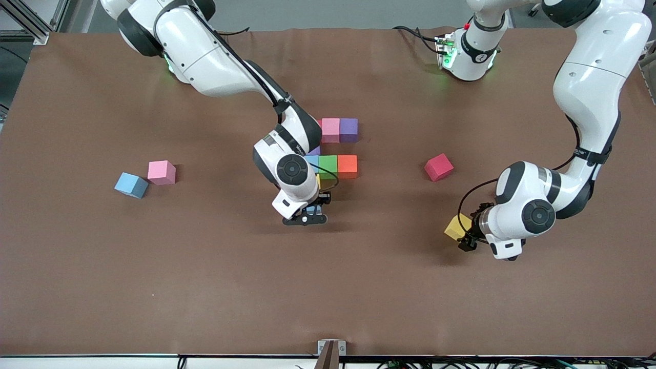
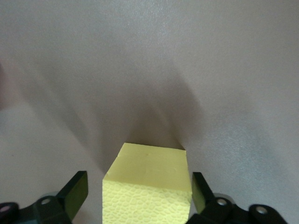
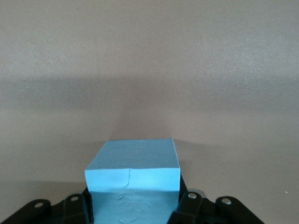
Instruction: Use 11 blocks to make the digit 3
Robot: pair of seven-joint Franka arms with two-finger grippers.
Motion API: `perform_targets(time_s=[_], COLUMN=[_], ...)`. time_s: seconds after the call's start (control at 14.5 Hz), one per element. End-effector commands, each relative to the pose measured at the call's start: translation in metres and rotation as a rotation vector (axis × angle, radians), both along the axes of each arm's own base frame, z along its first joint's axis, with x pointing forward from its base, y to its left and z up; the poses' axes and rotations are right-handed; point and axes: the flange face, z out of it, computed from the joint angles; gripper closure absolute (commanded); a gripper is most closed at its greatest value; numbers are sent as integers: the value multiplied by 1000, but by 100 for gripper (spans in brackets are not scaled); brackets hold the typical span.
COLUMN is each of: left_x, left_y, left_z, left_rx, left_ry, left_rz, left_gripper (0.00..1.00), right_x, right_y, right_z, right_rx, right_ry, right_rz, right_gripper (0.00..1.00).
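Two blocks are in the claws' reach: the right claw [image 1: 306, 218], low over the middle of the surface, is clamped on a blue block [image 3: 133, 179], while the left claw [image 1: 465, 237], down near the left arm's end, has its fingers [image 2: 74, 191] apart and straddling a yellow block [image 2: 148, 186] with a gap on one side. These cubes look light and slightly soft, foam-like with a matte, pebbled skin that should grip well; flat opposite faces are the place to pinch, squarely, or a cube may twist. The unfinished 3 [image 1: 333, 151] lies mid-surface: pink, purple, green and orange cubes touching. Loose red [image 1: 438, 167], pink [image 1: 162, 172] and blue [image 1: 131, 185] cubes wait nearer the ends.
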Motion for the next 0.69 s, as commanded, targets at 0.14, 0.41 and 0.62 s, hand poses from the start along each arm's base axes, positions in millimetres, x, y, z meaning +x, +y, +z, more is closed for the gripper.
perform_targets(time_s=[0.14,0.41,0.62], left_x=[-1,7,9], left_y=[-15,-29,-49], left_z=[7,29,44], left_rx=[-48,-77,-100], left_ry=[4,-29,-50], left_rz=[4,7,-3], left_gripper=[56,69,73], right_x=[4,13,8], right_y=[3,0,-17], right_z=[10,73,172], right_rx=[10,2,-8], right_ry=[16,10,-9], right_rz=[-9,-9,-10], right_gripper=[0,0,0])
